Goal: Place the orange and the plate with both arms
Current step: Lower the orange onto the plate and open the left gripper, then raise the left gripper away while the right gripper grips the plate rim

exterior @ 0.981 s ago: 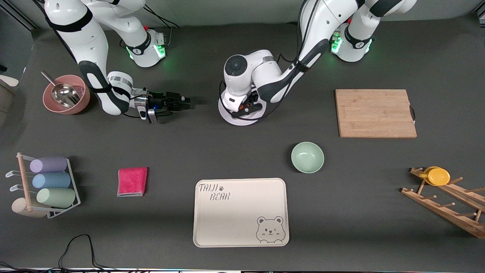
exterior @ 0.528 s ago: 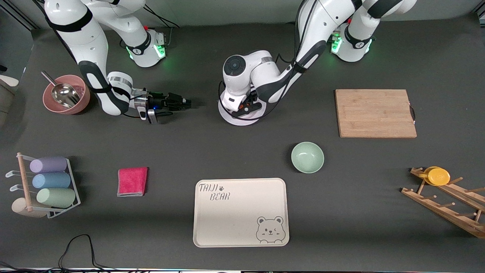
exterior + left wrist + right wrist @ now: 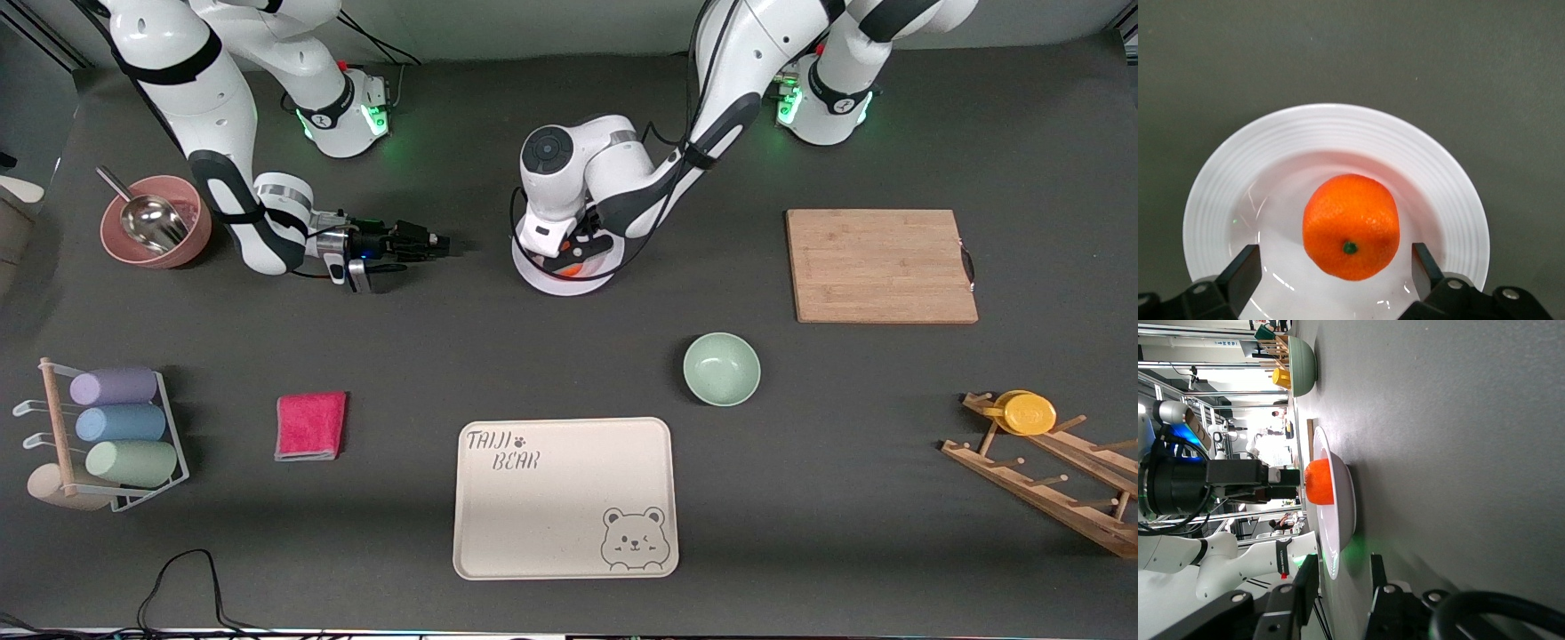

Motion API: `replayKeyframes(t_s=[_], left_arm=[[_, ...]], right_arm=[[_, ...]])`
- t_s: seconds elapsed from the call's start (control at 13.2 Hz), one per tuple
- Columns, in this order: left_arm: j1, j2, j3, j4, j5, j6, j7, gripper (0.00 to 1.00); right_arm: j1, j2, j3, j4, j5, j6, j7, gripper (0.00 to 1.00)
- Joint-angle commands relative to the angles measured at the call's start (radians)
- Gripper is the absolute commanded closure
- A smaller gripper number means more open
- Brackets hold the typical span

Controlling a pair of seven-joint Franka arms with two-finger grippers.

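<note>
Orange (image 3: 1350, 226) sits loose in the white plate (image 3: 1225, 187); my left gripper (image 3: 1335, 270) hangs spread around it, while my right gripper (image 3: 1341, 593), parted, is left of the plate, short of the rim.

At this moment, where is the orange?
The orange lies in the middle of the white plate, between the open fingers of the left gripper. In the front view the plate sits mid-table, farther from the camera than the green bowl.
</note>
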Motion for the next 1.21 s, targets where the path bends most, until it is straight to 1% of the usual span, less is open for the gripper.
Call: replayKeyframes(t_s=[0.0, 0.15, 0.38, 0.45, 0.53, 0.68, 0.75, 0.91, 1.13], left_arm=[[0.021, -0.061, 0.006, -0.003, 0.019, -0.069, 0.007, 0.0], [0.081, -0.111, 0.003, -0.004, 0.014, -0.121, 0.081, 0.0], [0.179, -0.206, 0.008, -0.004, -0.013, -0.227, 0.26, 0.0], [0.204, -0.239, 0.021, -0.004, -0.033, -0.256, 0.326, 0.0], [0.219, -0.277, 0.056, -0.004, -0.065, -0.288, 0.424, 0.0], [0.212, -0.358, 0.209, -0.006, -0.182, -0.342, 0.658, 0.0], [0.212, -0.392, 0.28, -0.006, -0.222, -0.368, 0.781, 0.0], [0.213, -0.447, 0.427, -0.006, -0.236, -0.438, 1.017, 0.0], [0.219, -0.506, 0.651, -0.003, -0.239, -0.482, 1.35, 0.0]], right_arm=[[0.007, 0.038, -0.001, 0.018, 0.021, -0.012, -0.048, 0.62], [0.005, 0.045, 0.0, 0.019, 0.022, -0.012, -0.047, 0.62], [0.007, 0.051, 0.006, 0.033, 0.026, -0.012, -0.045, 0.62], [0.007, 0.056, 0.015, 0.041, 0.047, -0.012, -0.047, 0.62], [0.008, 0.058, 0.043, 0.042, 0.077, -0.012, -0.048, 0.62], [0.011, 0.061, 0.104, 0.049, 0.169, -0.006, -0.05, 0.62], [0.013, 0.067, 0.124, 0.056, 0.191, 0.0, -0.05, 0.62], [0.027, 0.091, 0.147, 0.07, 0.235, 0.0, -0.076, 0.62], [0.071, 0.129, 0.18, 0.107, 0.341, 0.001, -0.088, 0.62]])
